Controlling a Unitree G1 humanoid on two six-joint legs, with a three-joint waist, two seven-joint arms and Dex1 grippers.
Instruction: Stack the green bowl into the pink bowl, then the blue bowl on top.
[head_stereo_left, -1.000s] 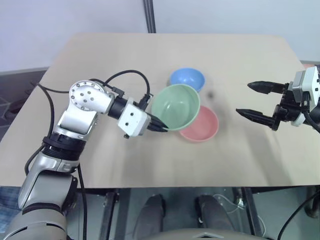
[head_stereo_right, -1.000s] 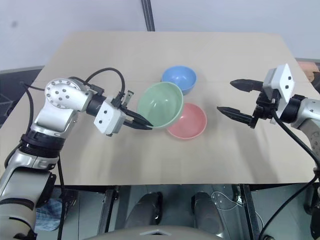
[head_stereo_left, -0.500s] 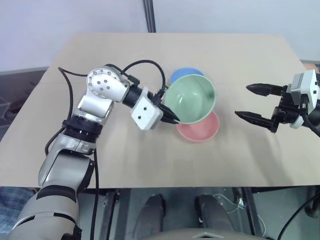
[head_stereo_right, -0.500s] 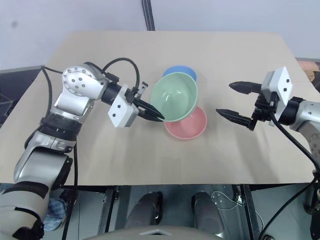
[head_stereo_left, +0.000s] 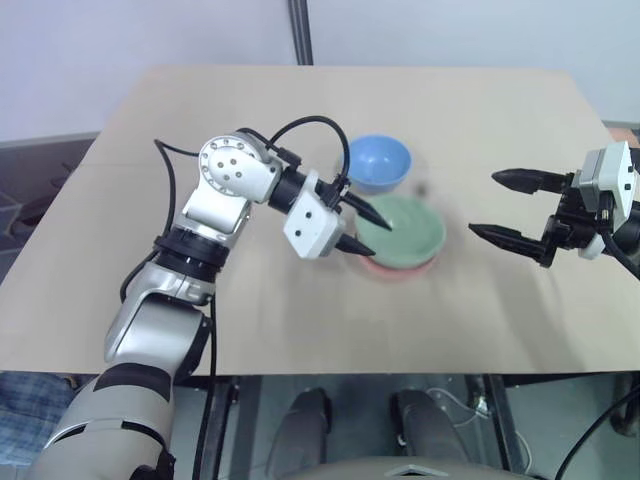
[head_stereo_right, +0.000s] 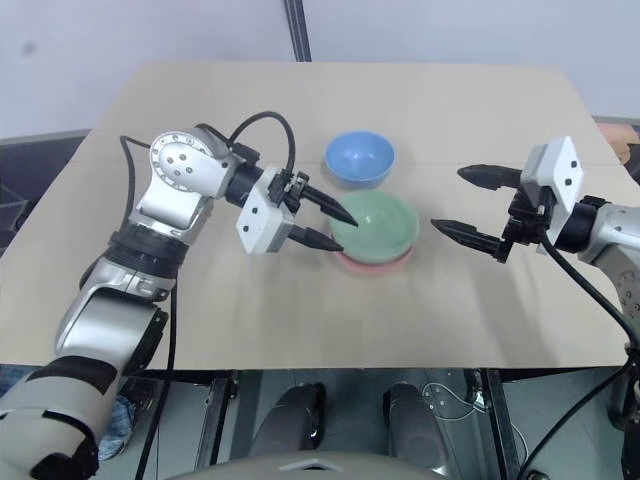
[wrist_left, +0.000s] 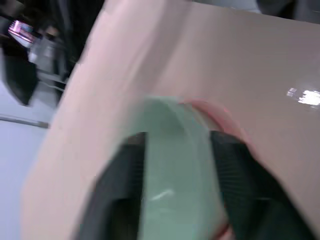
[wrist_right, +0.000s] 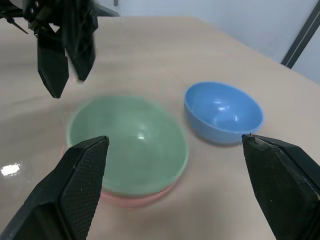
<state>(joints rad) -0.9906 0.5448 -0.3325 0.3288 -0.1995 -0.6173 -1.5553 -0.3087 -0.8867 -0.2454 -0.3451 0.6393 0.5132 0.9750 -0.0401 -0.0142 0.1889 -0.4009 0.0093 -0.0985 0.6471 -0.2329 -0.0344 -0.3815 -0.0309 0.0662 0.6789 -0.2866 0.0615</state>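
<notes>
Green bowl (head_stereo_left: 401, 230) sat nested in pink bowl (head_stereo_left: 374, 266); my left gripper (head_stereo_left: 365, 229) had its fingers apart beside it. Blue bowl (head_stereo_left: 378, 163) lay just behind — nearer my left; right gripper (head_stereo_left: 508, 207) wide open, well apart.

Mint-green bowl (head_stereo_left: 403, 231), salmon-pink bowl (head_stereo_left: 385, 270), sky-blue bowl (head_stereo_left: 378, 161), tan table (head_stereo_left: 250, 310).
</notes>
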